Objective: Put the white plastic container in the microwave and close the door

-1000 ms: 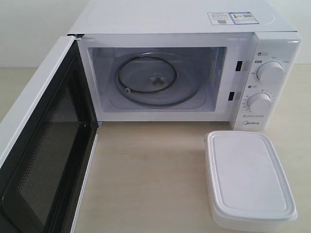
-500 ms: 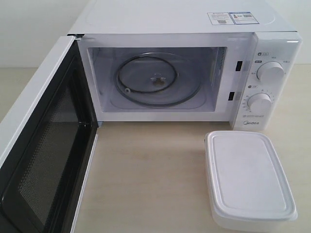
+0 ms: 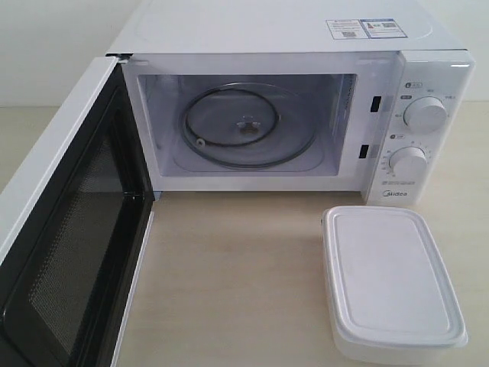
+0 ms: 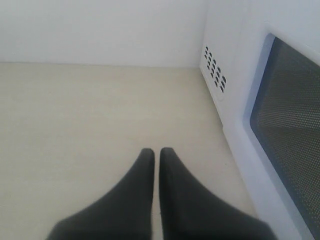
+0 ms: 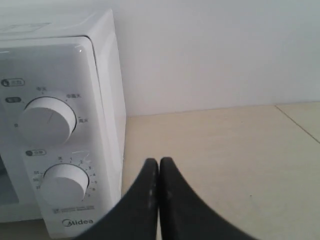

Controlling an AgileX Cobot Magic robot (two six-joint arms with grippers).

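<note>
The white plastic container (image 3: pixel 391 279) lies flat on the table in front of the microwave's knob panel, lid on. The white Midea microwave (image 3: pixel 294 34) stands at the back with its door (image 3: pixel 69 229) swung wide open to the left, black mesh inner face showing. The glass turntable (image 3: pixel 246 126) inside carries nothing. Neither gripper shows in the exterior view. My left gripper (image 4: pixel 156 152) is shut and empty over bare table beside the door's outer face (image 4: pixel 287 125). My right gripper (image 5: pixel 158 161) is shut and empty, to the right of the microwave's knob panel (image 5: pixel 55 150).
The light wooden table (image 3: pixel 237 283) runs in front of the microwave between the open door and the container. A white wall stands behind. The open door juts forward along the left side.
</note>
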